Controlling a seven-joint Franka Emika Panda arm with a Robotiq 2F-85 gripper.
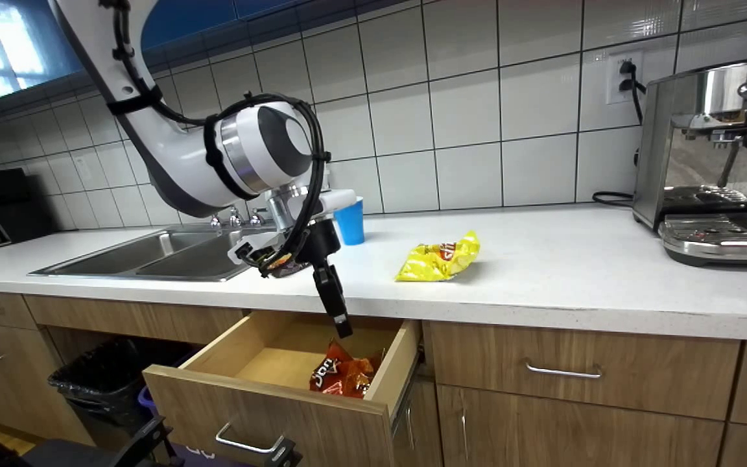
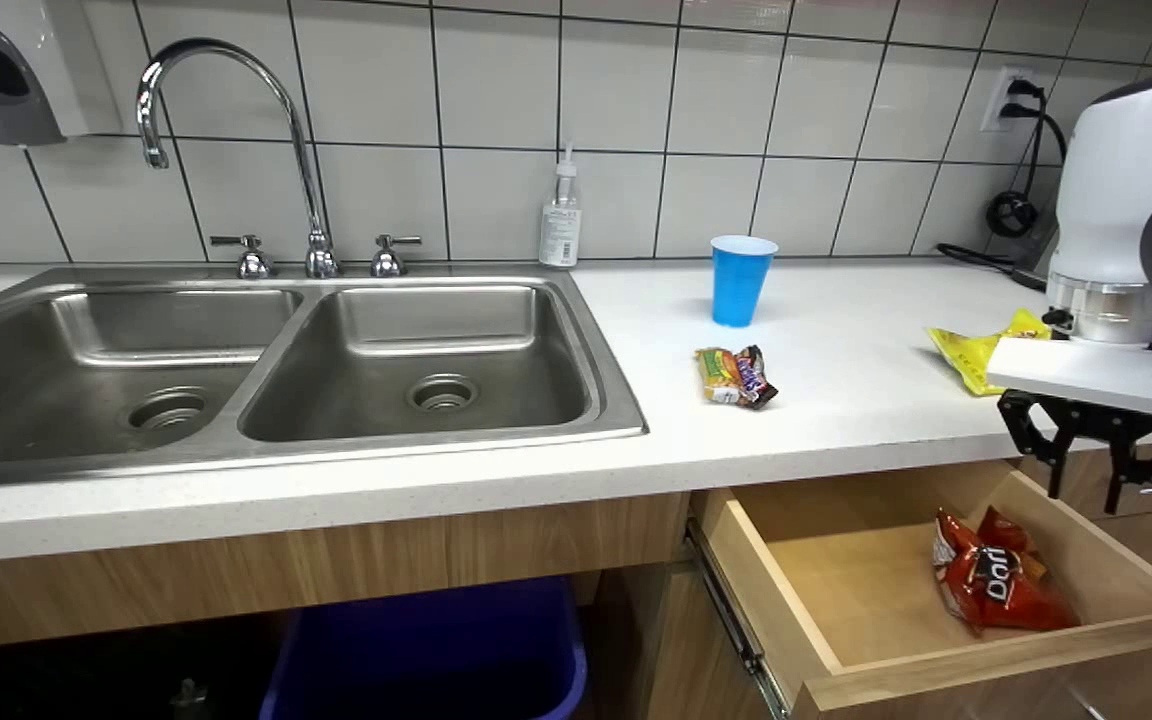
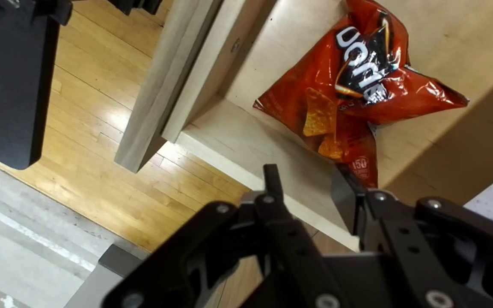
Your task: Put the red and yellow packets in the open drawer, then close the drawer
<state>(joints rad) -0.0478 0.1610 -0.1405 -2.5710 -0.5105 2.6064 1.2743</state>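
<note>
The red packet (image 1: 342, 371) lies in the open drawer (image 1: 244, 408), near one side wall, in both exterior views; the packet (image 2: 1001, 580) rests on the drawer floor (image 2: 846, 560). The yellow packet (image 1: 435, 259) lies on the white counter and is partly behind the arm in an exterior view (image 2: 971, 355). It is out of the wrist view. My gripper (image 1: 342, 325) is open and empty, pointing down above the drawer's side wall, apart from the red packet. In the wrist view the fingers (image 3: 305, 171) are spread, and the red packet (image 3: 302, 85) lies beyond them.
A blue cup (image 2: 742, 280) and small snack packets (image 2: 734, 376) stand on the counter beside the sink (image 2: 576, 400). A coffee machine (image 1: 723, 162) is on the counter. A black bin (image 1: 107, 376) is under the counter. A dark chair-like object (image 3: 7, 85) stands before the drawer.
</note>
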